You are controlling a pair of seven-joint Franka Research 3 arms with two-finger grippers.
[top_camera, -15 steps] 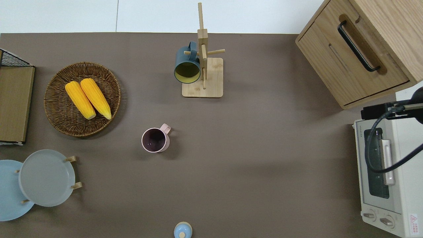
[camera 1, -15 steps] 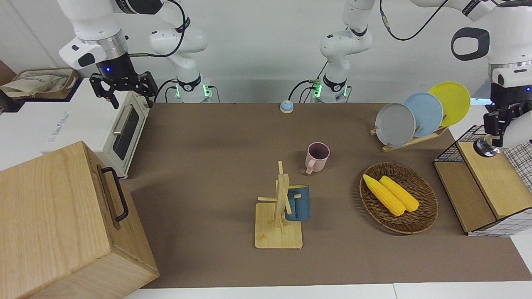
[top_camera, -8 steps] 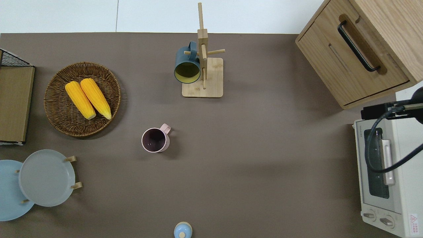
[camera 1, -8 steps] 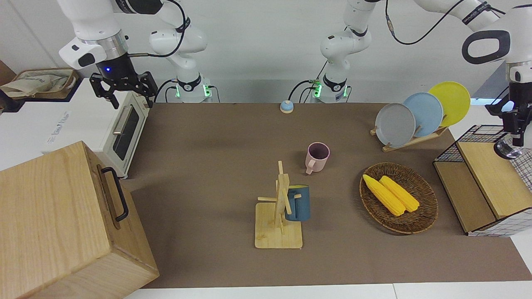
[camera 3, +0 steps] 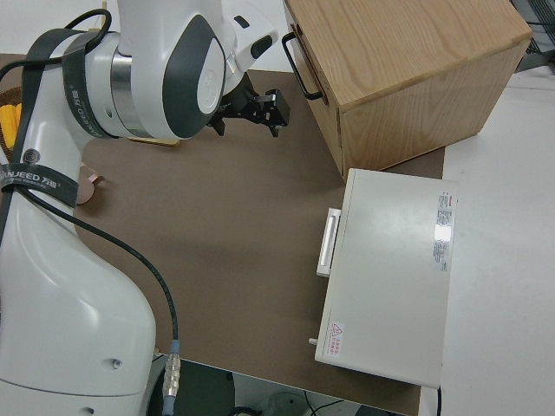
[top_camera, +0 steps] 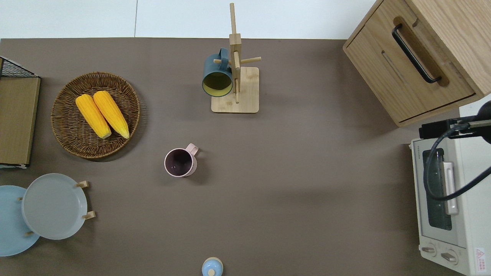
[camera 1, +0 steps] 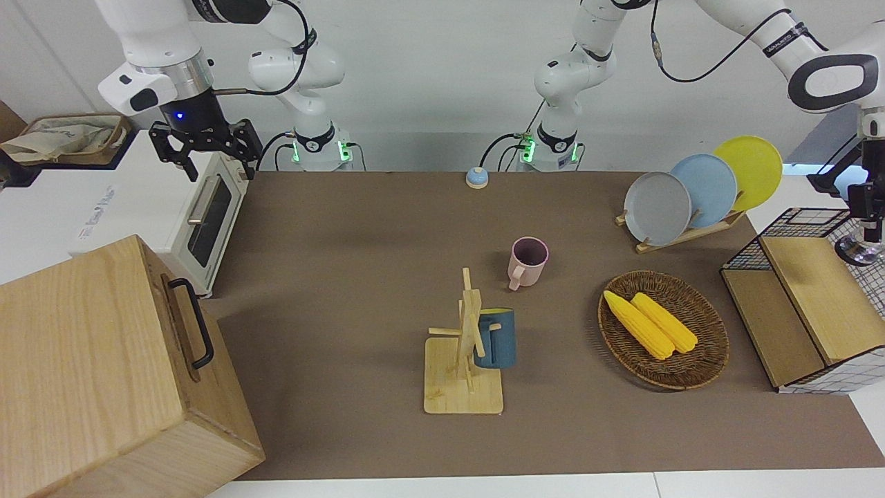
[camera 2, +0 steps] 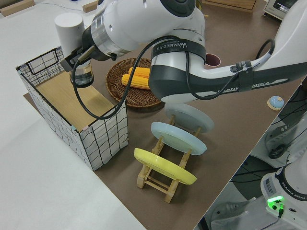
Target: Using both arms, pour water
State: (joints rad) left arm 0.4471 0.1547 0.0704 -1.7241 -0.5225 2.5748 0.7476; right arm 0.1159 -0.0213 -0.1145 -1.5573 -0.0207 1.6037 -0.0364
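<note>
My left gripper [camera 1: 865,232] [camera 2: 81,63] is shut around a white cylinder with a clear lower part. It hangs over the wooden shelf inside a wire basket [camera 2: 103,139] at the left arm's end of the table. I cannot tell whether the cylinder holds water. A pink mug [camera 1: 529,261] [top_camera: 180,162] stands upright mid-table. A dark blue mug [camera 1: 495,337] [top_camera: 217,78] hangs on a wooden mug rack [top_camera: 245,90]. My right gripper [camera 1: 205,144] [camera 3: 252,107] is open and its arm is parked.
A wicker tray [top_camera: 69,138] with two corn cobs lies beside the wire basket. Three plates stand in a rack [camera 1: 691,235]. A toaster oven [top_camera: 460,245] and a wooden cabinet [top_camera: 383,65] stand at the right arm's end. A small blue bell [camera 1: 476,177] sits near the robots.
My left gripper has carried the cylinder toward the left arm's end of the table, farther over the wire basket. The right arm has stayed still.
</note>
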